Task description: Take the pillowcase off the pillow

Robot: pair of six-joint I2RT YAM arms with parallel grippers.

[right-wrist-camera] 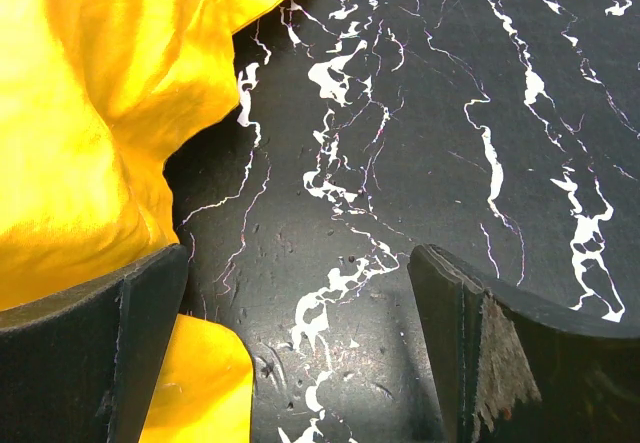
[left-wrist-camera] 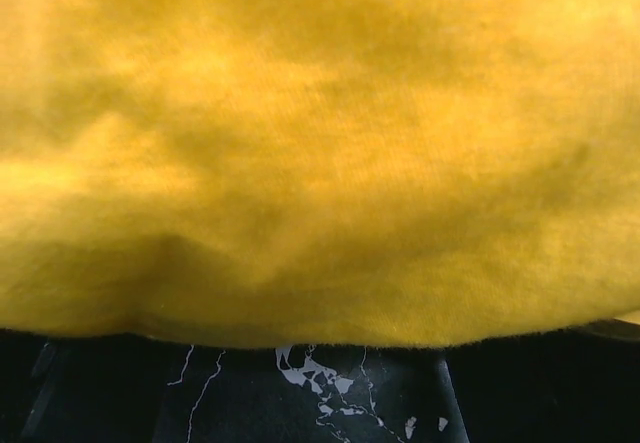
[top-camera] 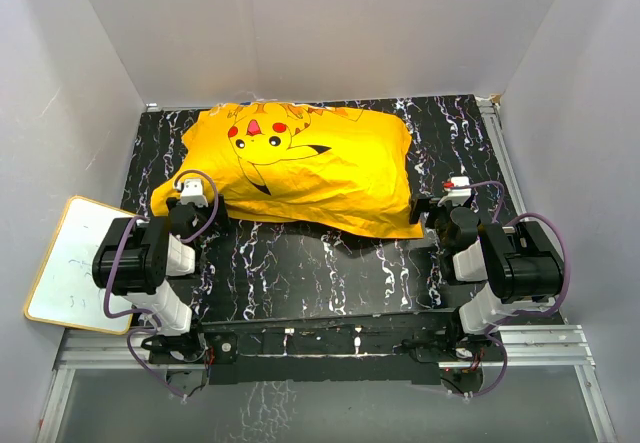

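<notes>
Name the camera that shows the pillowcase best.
The top external view: the whole yellow pillowcase lies across the table, cartoon face visible. The left wrist view shows only plain yellow cloth filling most of the frame; the right wrist view shows just a wrinkled edge at its left.

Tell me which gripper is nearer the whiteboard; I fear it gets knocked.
Left. The left gripper is near the whiteboard, at the left end of the pillowcase; the right gripper is at its other end.
</notes>
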